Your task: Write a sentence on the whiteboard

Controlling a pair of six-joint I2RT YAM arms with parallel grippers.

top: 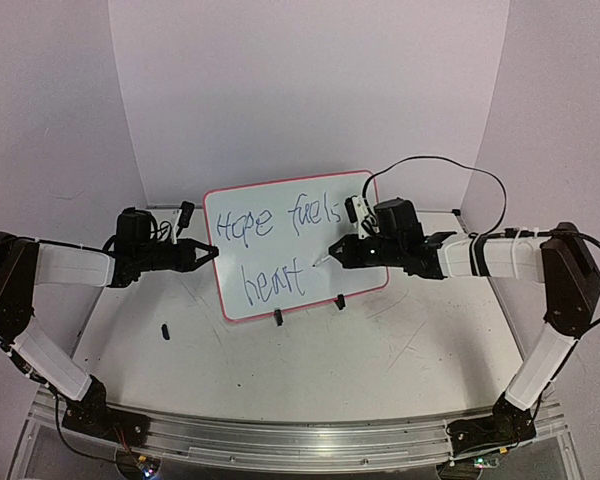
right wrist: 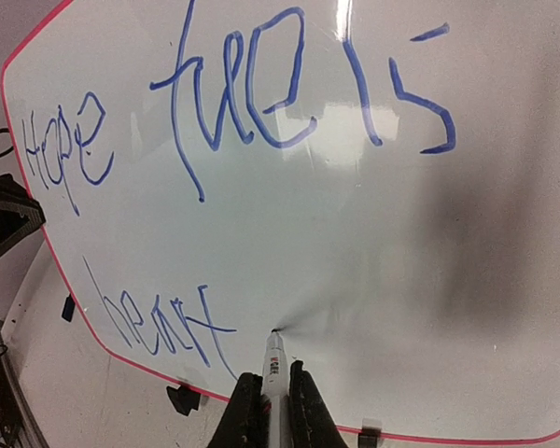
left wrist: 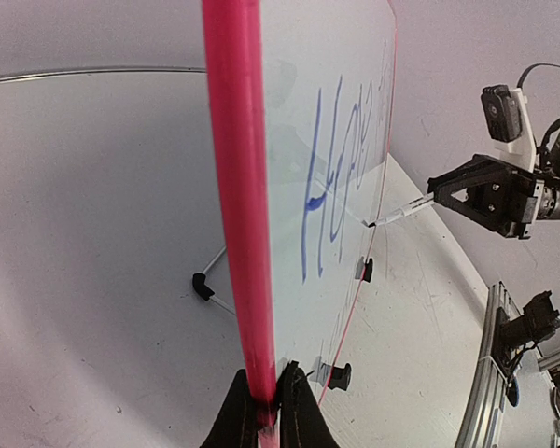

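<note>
Top external: we see the whiteboard (top: 280, 252) standing mid worktop (top: 400, 350), w/ the sentence (top: 245, 228) in blue, reading "Hope fuels" over "heart". L gripper (top: 208, 252) jaws pinch the board's left rim. R gripper (top: 338, 253) jaws clamp a marker (right wrist: 273, 359); per right wrist cam, its tip touches the board just right of "heart".

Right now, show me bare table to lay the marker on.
Bare table runs from the whiteboard to the arm bases, except a small black piece at left. Crowded: both board edges, where left claw and right claw with marker sit.
</note>
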